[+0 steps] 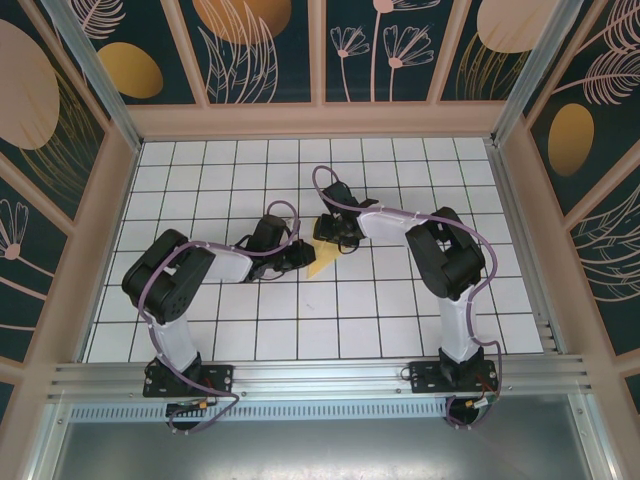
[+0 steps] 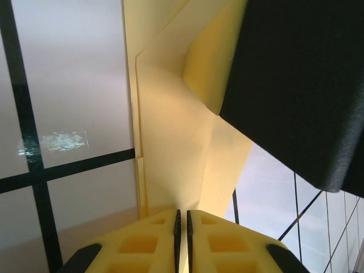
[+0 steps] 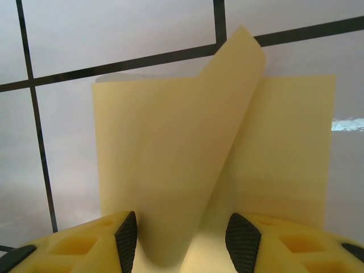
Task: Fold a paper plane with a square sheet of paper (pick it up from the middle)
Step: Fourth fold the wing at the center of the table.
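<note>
The square sheet of paper is bright yellow and partly folded, lying on the white grid table between the two arms. My left gripper comes at it from the left. In the left wrist view its jaws are closing on an edge of the sheet, which runs into the thin gap between the pads. My right gripper sits over the sheet from the far side. In the right wrist view it stands open, and a curled flap of the sheet rises between its fingers, apart from both pads.
The black body of the right gripper hangs close over the paper in the left wrist view. Beige frame walls bound the table on the left, right and far side. A metal rail runs along the near edge by the arm bases.
</note>
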`<state>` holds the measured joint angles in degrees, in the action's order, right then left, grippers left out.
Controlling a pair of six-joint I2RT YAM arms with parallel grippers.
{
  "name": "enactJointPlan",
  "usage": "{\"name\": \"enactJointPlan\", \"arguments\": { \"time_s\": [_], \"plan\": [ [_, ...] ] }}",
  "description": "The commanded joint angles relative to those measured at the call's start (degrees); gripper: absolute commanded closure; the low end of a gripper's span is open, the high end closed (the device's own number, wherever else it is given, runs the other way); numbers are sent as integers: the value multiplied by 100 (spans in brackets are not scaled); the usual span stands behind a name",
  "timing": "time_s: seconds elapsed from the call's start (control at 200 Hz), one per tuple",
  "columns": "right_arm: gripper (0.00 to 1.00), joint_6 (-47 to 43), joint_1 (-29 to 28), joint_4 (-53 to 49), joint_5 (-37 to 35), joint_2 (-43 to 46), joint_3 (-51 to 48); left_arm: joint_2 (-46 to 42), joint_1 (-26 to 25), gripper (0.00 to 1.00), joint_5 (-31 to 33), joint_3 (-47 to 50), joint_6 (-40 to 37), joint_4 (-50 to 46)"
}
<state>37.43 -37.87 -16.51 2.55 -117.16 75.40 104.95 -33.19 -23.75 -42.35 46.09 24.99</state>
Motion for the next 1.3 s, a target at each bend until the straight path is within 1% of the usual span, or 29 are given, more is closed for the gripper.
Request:
{"name": "enactJointPlan", "arguments": {
  "time_s": [0.0,0.49,0.731,0.891,1.026,1.181,1.246,1.296],
  "plan": [
    [47,81,-19,-528,-70,-949,-420,121,15,85,45,-111,-135,-212],
    [47,80,-19,-510,-52,-912,-413,169,16,92,345,-13,-161,-546],
    [47,60,-16,-524,-39,-927,-404,97,14,94,577,58,-213,-756],
    [47,12,-27,-537,-2,-837,-338,118,14,96,564,77,-183,-766],
    [47,-97,-3,-581,117,-545,-128,166,15,98,595,131,-190,-799],
    [46,-283,100,-405,375,60,86,220,14,100,617,221,-205,-822],
    [44,-369,201,-192,616,358,61,237,22,100,625,253,-213,-832],
    [41,-466,344,219,1084,652,-128,243,21,100,634,270,-216,-852]
  ]
}}
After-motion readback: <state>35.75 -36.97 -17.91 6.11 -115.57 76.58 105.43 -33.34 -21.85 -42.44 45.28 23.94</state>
